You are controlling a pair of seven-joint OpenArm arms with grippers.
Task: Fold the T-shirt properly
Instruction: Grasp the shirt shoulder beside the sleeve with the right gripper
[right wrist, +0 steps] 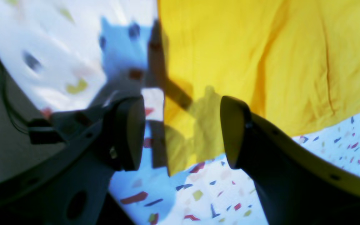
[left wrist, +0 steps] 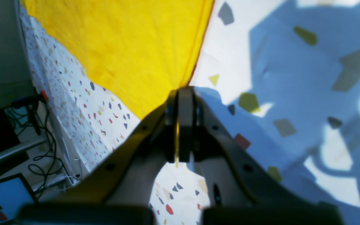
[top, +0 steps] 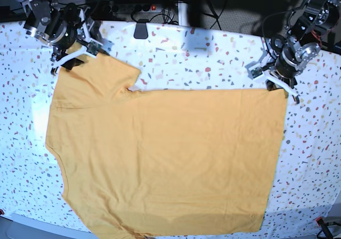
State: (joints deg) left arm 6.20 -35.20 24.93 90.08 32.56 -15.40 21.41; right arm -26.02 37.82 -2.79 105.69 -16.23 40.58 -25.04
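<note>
left gripper [left wrist: 180, 125]: jaws pressed together, with a thin sliver of yellow cloth showing between them; it pinches the hem corner of the t-shirt [top: 160, 159], at the shirt's far right corner in the base view.
right gripper [right wrist: 181, 131]: jaws standing wide apart, holding nothing; one pad lies over the shirt's sleeve edge, the other over the bare table [top: 213, 57] just beside it, so the sleeve edge sits between them.
t-shirt position: spread flat across the speckled table, sleeve end under the right gripper, hem end under the left, near edge reaching the table's front edge.
step in hand (my reading): securing the far sleeve before lifting the far edge for a fold.
doing it well: lower the right gripper until the pads straddle the sleeve edge, then close on the cloth, both layers if possible.
keep level: raise both grippers together so the edge between them stays taut.
risk: the pad may slip off the thin sleeve hem and grab only the table covering.
</note>
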